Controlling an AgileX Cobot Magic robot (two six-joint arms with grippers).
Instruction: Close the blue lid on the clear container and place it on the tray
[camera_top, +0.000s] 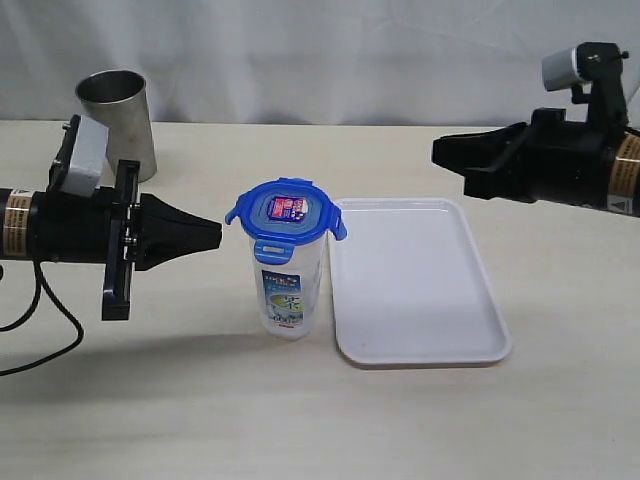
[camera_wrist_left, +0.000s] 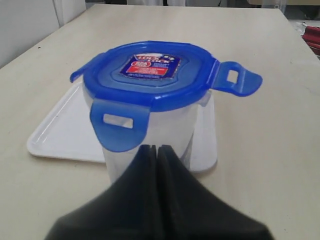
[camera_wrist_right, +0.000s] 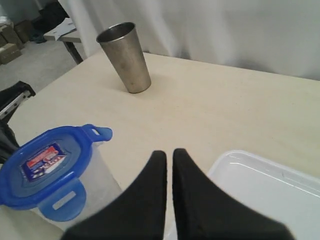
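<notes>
Plainly, there is one of each thing: one clear container (camera_top: 287, 295), one blue lid (camera_top: 286, 211), one tray (camera_top: 420, 295) and one steel cup (camera_top: 117, 112), with two arms over the desk (camera_top: 200, 420).

The container stands upright on the desk, just beside the tray's left long edge and not on it; whether the two touch cannot be told. The lid sits on the container's mouth. The tray lies flat, its white floor bare from rim to rim. The cup stands well apart at the far left, near the back edge of the desk.

The left pincer (camera_top: 216, 235) is closed on nothing, its tip level with the lid and near it, with a strip of open air between. The right pincer (camera_top: 438, 152) is likewise closed and empty, raised above the tray's far right corner and well apart from the container. A broad stretch of bare desk lies in front of both.

Only the exterior view shows the container's printed label. The left wrist view shows the flaps closely: one hangs down against the wall, another juts out sideways. The right wrist view and the exterior view both show the cup's open mouth.
</notes>
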